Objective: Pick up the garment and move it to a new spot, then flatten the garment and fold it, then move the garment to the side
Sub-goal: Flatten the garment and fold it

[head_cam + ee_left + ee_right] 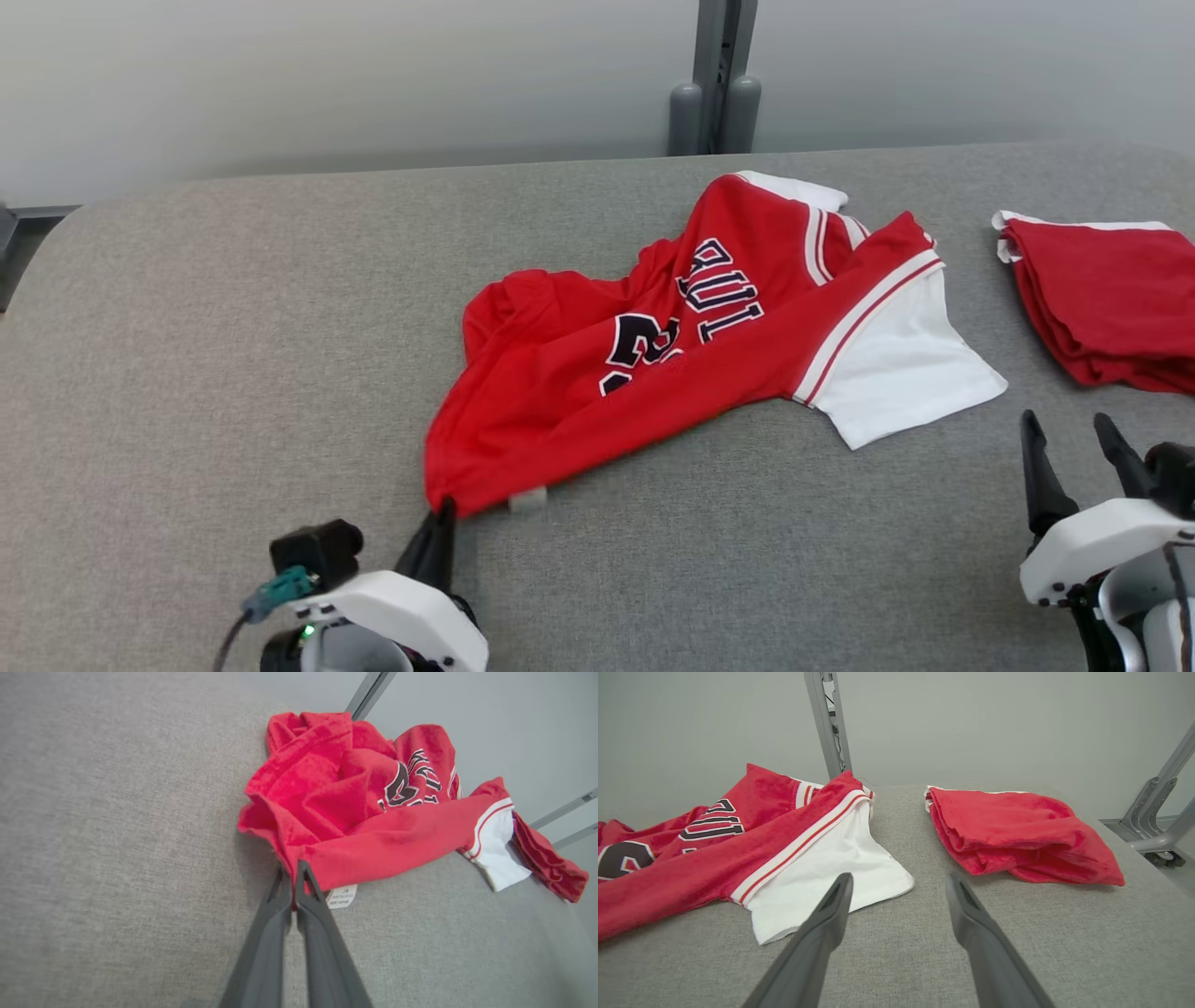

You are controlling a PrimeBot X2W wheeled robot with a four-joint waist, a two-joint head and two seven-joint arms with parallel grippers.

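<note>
The garment [653,345] is a red shirt with white sleeves and dark lettering, lying rumpled in the middle of the grey table [233,355]. My left gripper [441,511] is shut on the garment's near left corner. In the left wrist view the two fingers [299,891] pinch the red hem [373,854] beside a small white label [342,897]. My right gripper [1074,434] stands open at the lower right, just short of the white sleeve [831,868], with nothing between its fingers [831,905].
A second red garment [1111,299] lies folded at the table's right edge, also seen folded [1017,830] in the right wrist view. A grey metal post [714,75] rises behind the table's far edge. A frame leg [1157,812] stands off the right side.
</note>
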